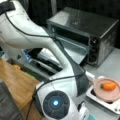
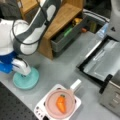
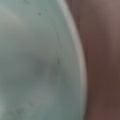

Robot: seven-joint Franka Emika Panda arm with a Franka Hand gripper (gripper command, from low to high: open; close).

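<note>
Wrist view is filled almost wholly by a pale teal plate (image 3: 32, 62), its whitish rim curving down the frame, with a brownish blur beyond it on the right; the camera is pressed very close and no fingers are caught in it. In a front view the same teal plate (image 2: 26, 78) is seen flat on the grey table (image 2: 62, 67), toward that view's left edge, and the gripper (image 2: 23, 68) is planted straight down onto it, white and blue housing directly above the disc. Whether the claw is apart or together cannot be told; the fingers are hidden under the housing. So the plate lies directly beneath the claw, not off to any side, and contact or near contact is judged likely. Well apart, toward the table's bottom edge in that view, a carrot (image 2: 60, 103) is seen lying in a pink bowl (image 2: 51, 106) with its green tip pointing up the frame, the bowl resting on a white scale-like tray (image 2: 40, 111). The carrot (image 1: 109, 86) is shown again in a front view, at its right edge. A toaster oven (image 1: 100, 32) with its door down is seen behind, and a wooden drawer unit (image 2: 62, 17) stands by the arm.
</note>
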